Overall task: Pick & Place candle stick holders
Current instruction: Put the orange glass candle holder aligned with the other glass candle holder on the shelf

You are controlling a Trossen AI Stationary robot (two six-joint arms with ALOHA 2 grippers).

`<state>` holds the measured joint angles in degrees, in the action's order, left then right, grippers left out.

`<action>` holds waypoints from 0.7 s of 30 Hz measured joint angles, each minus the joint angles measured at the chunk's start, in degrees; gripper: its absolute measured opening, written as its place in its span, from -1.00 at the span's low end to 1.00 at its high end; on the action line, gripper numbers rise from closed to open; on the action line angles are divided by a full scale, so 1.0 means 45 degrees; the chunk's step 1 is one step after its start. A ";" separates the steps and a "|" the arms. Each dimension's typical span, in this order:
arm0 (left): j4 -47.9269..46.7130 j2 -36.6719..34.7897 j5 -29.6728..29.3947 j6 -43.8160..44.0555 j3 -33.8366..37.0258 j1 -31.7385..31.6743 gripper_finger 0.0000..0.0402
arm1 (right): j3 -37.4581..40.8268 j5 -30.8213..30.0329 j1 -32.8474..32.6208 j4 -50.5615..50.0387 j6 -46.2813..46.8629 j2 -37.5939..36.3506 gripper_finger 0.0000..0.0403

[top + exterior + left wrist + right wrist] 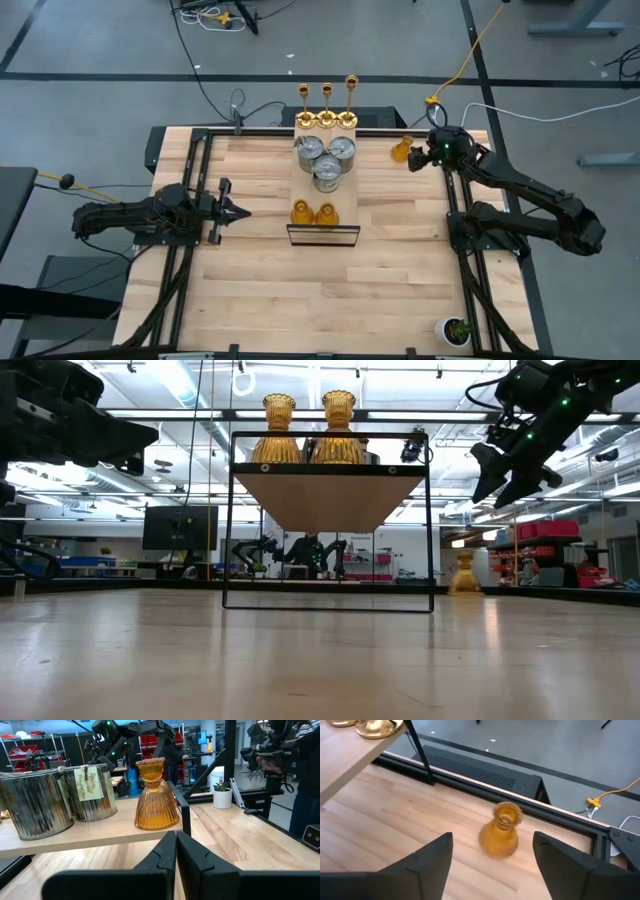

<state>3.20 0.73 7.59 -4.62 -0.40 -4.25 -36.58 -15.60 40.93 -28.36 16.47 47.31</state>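
A raised wooden shelf [322, 185] on a black wire frame stands mid-table. On it stand three gold candlesticks [327, 105] at the far end, three silver cans [325, 160] in the middle and two amber holders [313, 213] at the near end. A third amber holder [402, 150] stands upright on the table at the far right; it also shows in the right wrist view [500, 836]. My right gripper [418, 158] is open above and beside it, its fingers [427, 862] either side without touching. My left gripper [240, 212] is shut, left of the shelf.
A small green potted plant [458, 330] stands at the table's near right corner. Black rails [200, 190] run along the table's left, right and far edges. Bare wood lies in front of the shelf.
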 joint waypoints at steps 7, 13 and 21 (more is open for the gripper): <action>-0.0005 0.0000 -0.0005 -0.0003 -0.0002 -0.0005 -0.91 | 0.0000 0.0010 -0.0005 0.0061 -0.0089 0.0063 0.49; -0.0004 0.0000 -0.0005 -0.0005 -0.0005 -0.0005 -0.91 | 0.0000 0.0010 -0.0005 0.0383 -0.0074 0.0058 0.50; -0.0001 0.0000 -0.0005 -0.0005 -0.0004 0.0000 -0.91 | 0.0000 -0.0055 -0.0005 0.0506 0.0169 0.0242 0.50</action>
<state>3.20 0.73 7.57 -4.64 -0.42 -4.25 -36.58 -15.84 40.91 -26.08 17.23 48.40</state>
